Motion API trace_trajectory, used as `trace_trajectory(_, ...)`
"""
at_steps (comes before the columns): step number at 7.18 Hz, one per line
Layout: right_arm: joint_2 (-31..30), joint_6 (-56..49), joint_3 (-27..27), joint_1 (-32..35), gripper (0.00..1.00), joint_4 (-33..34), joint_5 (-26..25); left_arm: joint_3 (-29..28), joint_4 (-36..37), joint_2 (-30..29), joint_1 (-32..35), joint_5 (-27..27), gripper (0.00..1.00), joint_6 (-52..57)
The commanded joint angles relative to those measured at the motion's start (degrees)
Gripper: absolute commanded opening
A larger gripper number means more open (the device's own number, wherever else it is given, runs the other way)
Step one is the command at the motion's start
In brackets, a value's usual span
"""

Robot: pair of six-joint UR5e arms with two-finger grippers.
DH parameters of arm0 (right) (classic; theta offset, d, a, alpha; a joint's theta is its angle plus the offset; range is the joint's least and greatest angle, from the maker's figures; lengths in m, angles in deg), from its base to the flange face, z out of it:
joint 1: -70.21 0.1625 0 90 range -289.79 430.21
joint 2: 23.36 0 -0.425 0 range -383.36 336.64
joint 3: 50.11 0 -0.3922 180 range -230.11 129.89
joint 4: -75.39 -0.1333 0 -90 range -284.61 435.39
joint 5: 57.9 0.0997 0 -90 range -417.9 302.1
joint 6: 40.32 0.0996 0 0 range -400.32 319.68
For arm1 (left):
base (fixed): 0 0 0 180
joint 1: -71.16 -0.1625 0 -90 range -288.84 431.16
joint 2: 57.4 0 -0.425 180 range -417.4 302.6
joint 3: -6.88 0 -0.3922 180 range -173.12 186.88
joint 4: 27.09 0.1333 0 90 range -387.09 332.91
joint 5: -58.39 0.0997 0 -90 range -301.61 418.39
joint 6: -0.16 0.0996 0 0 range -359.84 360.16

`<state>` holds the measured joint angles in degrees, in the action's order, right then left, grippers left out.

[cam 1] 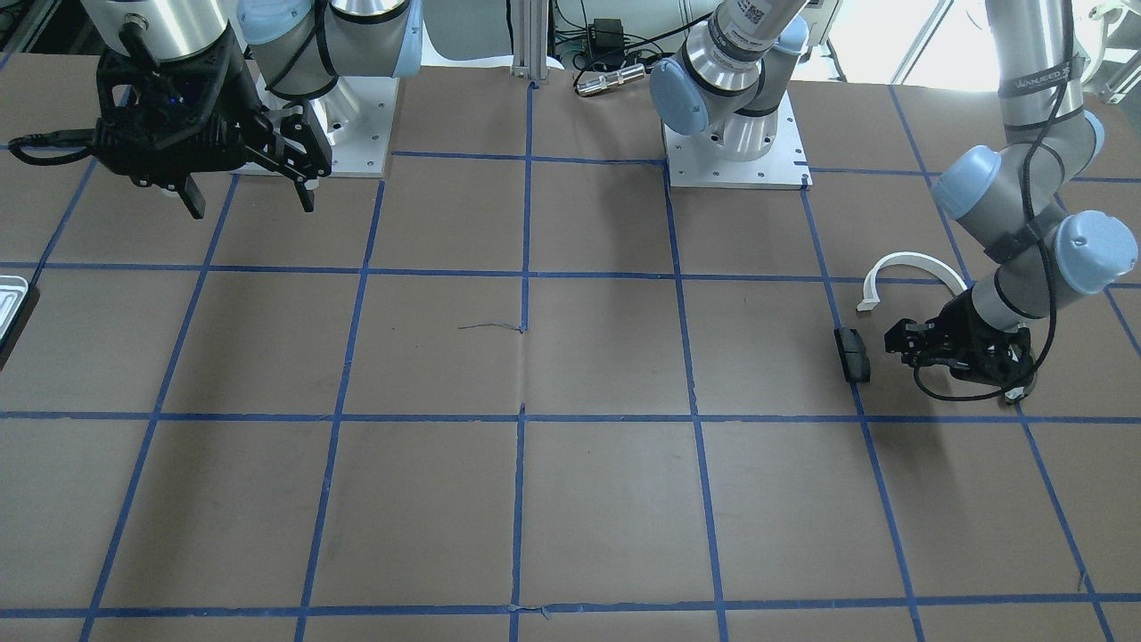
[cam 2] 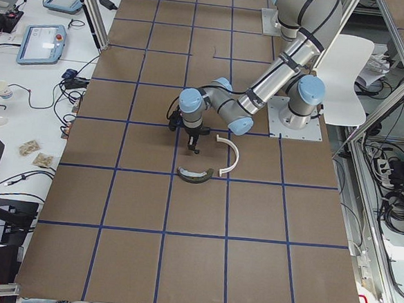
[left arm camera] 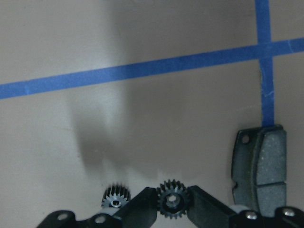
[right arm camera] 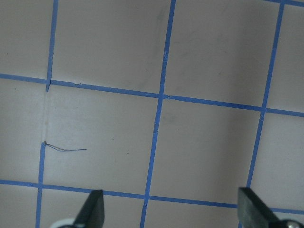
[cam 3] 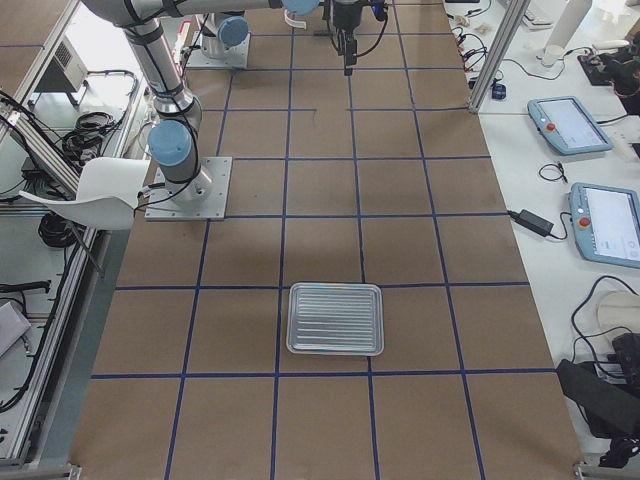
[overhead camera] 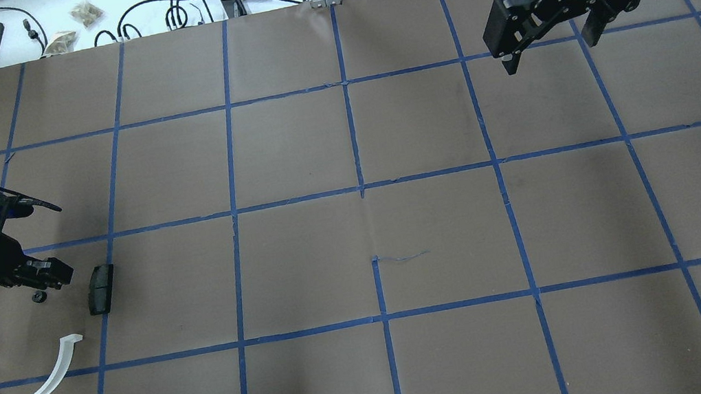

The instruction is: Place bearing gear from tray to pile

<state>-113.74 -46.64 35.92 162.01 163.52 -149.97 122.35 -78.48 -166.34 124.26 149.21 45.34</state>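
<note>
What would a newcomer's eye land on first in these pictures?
The left gripper, low over the table, is closed on a small black gear, with a second gear lying right beside it. Nearby lie a white half-ring and a black block. The right gripper hangs open and high, far across the table.

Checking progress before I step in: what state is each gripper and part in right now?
left gripper, shut on the held gear, low over the table.
right gripper, open, empty, raised.
second gear, loose on the table beside the held gear.
black block, lying flat, free.
white arc, lying flat, free.
olive curved piece, lying flat, free.
tray, no parts visible on it.
</note>
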Motion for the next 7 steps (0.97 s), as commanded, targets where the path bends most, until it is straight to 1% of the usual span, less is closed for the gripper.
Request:
trace_trajectory(1,-0.06,0.0,-0.07,-0.04,1.0,-0.06,0.04,-0.58,0.4,-1.0,-0.01,0.23,0.17,0.0)
trace_trajectory(2,-0.06,0.0,0.02,-0.04,1.0,-0.15,0.39,-0.5,2.15,-1.18,-0.01,0.4,0.26,0.09)
trace_trajectory(3,-0.06,0.0,0.02,-0.04,1.0,-0.06,0.13,0.02,3.73,-1.18,-0.01,0.4,0.51,0.09)
trace_trajectory(4,-0.06,0.0,0.02,-0.04,1.0,-0.06,0.39,-0.58,3.75,-1.18,-0.01,0.58,0.69,0.17)
trace_trajectory(5,-0.06,0.0,0.02,-0.04,1.0,-0.06,0.48,-0.16,3.66,-1.18,-0.01,0.32,0.79,-0.43)
trace_trajectory(6,-0.06,0.0,0.02,0.04,1.0,-0.06,0.57,-0.93,3.4,0.12,1.03,0.4,0.82,-1.14)
trace_trajectory(7,-0.15,0.08,0.02,0.13,1.0,-0.06,0.66,-3.29,1.04,2.05,3.3,0.49,0.85,-3.58)
